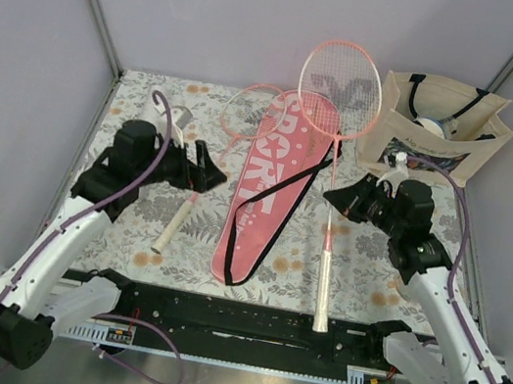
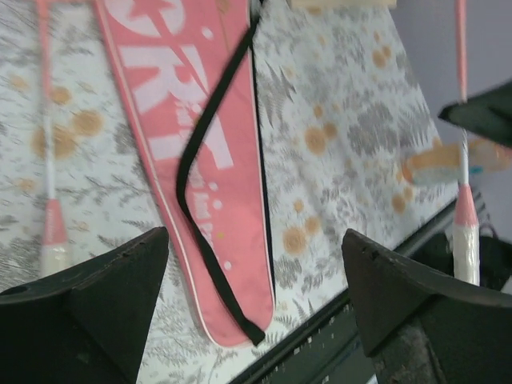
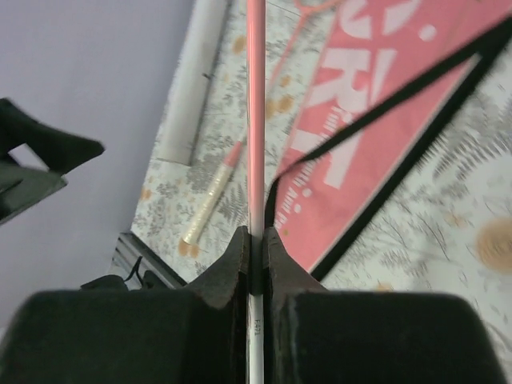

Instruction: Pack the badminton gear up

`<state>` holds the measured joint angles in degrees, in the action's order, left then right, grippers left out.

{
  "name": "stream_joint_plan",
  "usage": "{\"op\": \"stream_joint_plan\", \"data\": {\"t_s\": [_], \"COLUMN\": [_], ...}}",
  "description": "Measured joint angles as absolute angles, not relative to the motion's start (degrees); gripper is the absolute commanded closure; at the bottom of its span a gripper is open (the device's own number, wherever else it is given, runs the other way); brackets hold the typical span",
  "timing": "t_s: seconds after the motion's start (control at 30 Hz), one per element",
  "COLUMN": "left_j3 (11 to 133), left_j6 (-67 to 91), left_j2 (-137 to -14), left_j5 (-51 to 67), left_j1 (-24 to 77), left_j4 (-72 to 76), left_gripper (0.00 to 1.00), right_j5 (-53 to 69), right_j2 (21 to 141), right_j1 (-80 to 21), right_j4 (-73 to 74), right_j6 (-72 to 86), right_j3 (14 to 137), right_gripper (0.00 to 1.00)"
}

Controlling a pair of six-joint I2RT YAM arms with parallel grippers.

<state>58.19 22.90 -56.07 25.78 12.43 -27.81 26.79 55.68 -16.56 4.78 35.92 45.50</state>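
- Right gripper: jaws clenched on the right racket, at its thin shaft; likely light, springy, slippery.
- Left gripper: jaws released over the limp cover; take its edge.

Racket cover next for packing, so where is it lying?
Top view: the racket cover lies mid-table, between the left racket and the right racket.

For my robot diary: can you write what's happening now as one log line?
right gripper: shut on racket shaft | left gripper: open, empty | pink cover: lying flat | other racket: lying loose
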Motion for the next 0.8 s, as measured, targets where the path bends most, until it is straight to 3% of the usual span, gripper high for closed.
{"op": "stream_joint_plan", "data": {"t_s": [0.4,0.8], "left_j3": [42.7,41.9], "left_j6": [26.0,26.5], "left_j2": [-55.7,-74.6], "left_j5": [4.8,-14.2], "left_j1": [44.2,65.0], "left_j4": [-24.2,-15.8], "left_gripper": [0.25,0.38], "right_j5": [15.8,12.1], "right_j2": [39.1,30.2], "right_j1": [-19.8,-20.6], "right_j4": [29.8,41.5], "right_j6": [38.4,40.1], "right_j3": [34.7,31.2], "right_gripper": [1.00,1.00]}}
